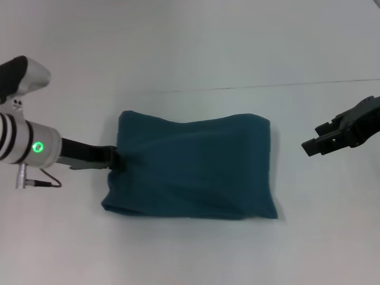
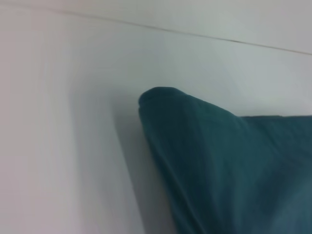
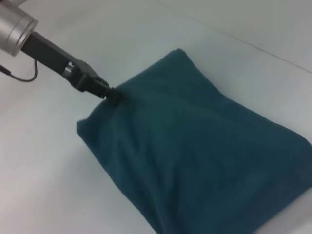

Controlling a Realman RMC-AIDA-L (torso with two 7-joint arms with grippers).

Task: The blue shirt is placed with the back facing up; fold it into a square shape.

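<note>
The blue shirt point(image 1: 193, 168) lies folded into a thick, roughly rectangular bundle in the middle of the white table, plain side showing. My left gripper point(image 1: 117, 159) reaches in from the left and is shut on the shirt's left edge, where the cloth puckers around the tip. The right wrist view shows the same pinch by the left gripper point(image 3: 112, 95) on the shirt point(image 3: 204, 156). One rounded corner of the shirt point(image 2: 224, 165) fills the left wrist view, with no fingers visible there. My right gripper point(image 1: 313, 139) hovers open to the right, apart from the cloth.
A white table point(image 1: 190, 53) carries only the shirt. A thin seam point(image 1: 237, 86) crosses the table behind the shirt. A thin cable point(image 1: 47, 178) hangs under the left wrist.
</note>
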